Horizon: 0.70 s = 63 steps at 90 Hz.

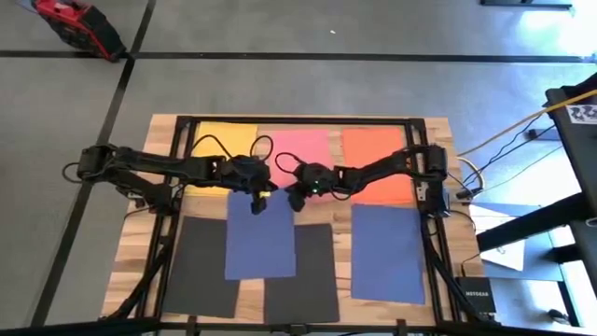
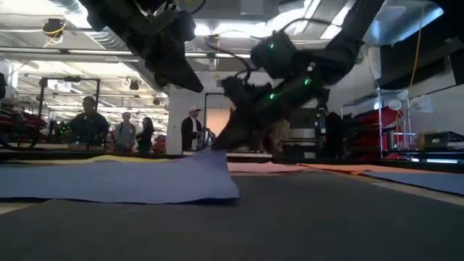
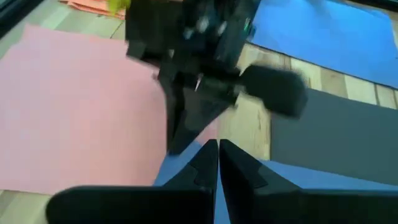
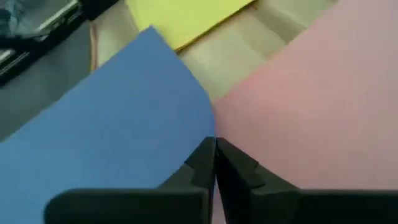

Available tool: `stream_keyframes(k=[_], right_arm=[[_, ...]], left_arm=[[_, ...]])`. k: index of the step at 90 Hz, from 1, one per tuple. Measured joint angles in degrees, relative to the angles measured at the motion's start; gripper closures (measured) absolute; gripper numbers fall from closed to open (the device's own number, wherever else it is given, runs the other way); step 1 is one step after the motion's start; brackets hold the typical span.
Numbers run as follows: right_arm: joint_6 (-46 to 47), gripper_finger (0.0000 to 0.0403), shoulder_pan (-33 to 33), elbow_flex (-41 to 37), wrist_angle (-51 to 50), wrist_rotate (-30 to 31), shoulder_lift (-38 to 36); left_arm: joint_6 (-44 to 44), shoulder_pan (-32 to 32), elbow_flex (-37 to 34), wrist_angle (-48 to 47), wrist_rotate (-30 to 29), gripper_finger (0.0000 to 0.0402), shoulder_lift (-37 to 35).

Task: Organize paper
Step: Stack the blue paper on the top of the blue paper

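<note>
A pale wooden table point(image 1: 438, 126) framed by a dark rail filled the overhead view, its top almost covered by coloured sheets of paper. Along the 12 o'clock edge lay a yellow sheet point(image 1: 224, 142), a pink sheet point(image 1: 300, 147) and an orange sheet point(image 1: 378, 159), side by side. Toward 6 o'clock sat two black sheets point(image 1: 198, 266) point(image 1: 312, 280), with one dark blue sheet point(image 1: 261, 238) lying across the gap between them and overlapping both, and a second dark blue sheet point(image 1: 387, 252) flat at about 4 o'clock. Both dark arms reached in from 9 and 3 o'clock and met near the table's centre, crowding the same spot. The left gripper point(image 1: 258, 199) hung over the 12 o'clock end of the overlapping blue sheet, its fingers point(image 3: 205, 165) pressed together in the air above the sheet, with no paper caught between them. The right gripper point(image 1: 297, 198) sat just beside it, over the seam where blue met pink, its fingers point(image 4: 214, 163) likewise drawn together with only a thin slit between. In the table-level view that blue sheet's far end curled up off the surface beneath the two grippers. A red machine point(image 1: 79, 23) stood on the grey floor at 11 o'clock, and a yellow cable point(image 1: 508, 126) ran off toward 2 o'clock. Several people point(image 2: 130, 130) stood in the workshop beyond.
</note>
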Motion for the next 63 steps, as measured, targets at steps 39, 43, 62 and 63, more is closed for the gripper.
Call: stream_keyframes(k=[39,43,62,63], right_arm=[[-11.84,0.0403,0.07,0.07,-41.84,-0.72,-27.22],[-12.24,0.0403,0.07,0.13,-46.44,-0.53,-30.16],[-12.11,0.0403,0.40,0.09,-67.46,3.69,-41.15],[-12.09,0.0403,0.45,0.09,-68.36,4.03,-41.54]], left_arm=[[-0.01,0.13,0.00,0.29,0.00,0.0402,0.00],[-0.01,0.13,0.00,0.20,-0.01,0.0402,0.00],[-0.19,0.17,0.00,0.24,-0.04,0.0402,0.00],[-0.21,0.17,0.00,0.24,-0.02,0.0402,0.00]])
